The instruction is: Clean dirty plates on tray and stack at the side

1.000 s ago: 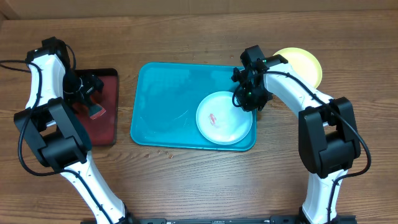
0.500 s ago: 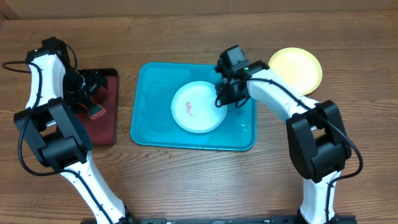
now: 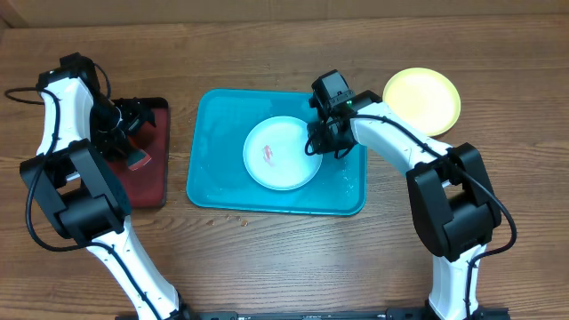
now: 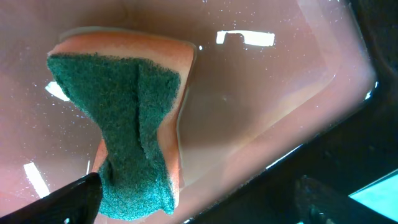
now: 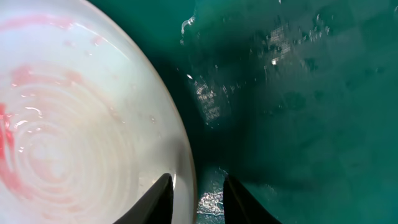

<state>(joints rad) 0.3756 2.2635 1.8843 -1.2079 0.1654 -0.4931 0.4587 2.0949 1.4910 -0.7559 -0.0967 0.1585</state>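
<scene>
Right claw (image 5: 196,196), slightly parted, straddles the pale plate (image 3: 283,153) rim; grip unclear. Red smears streak its centre. Left claw (image 3: 132,117) gapes empty.

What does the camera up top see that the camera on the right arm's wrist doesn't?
Only the overhead view shows the yellow-green plate out on the table, the dark red tray with the left gripper over it, and both whole arms. Only the right wrist view shows water drops on the turquoise tray and the right gripper up close, one fingertip on each side of the rim of the white plate. Both views show the white plate with its red smear, lying in the turquoise tray.
</scene>
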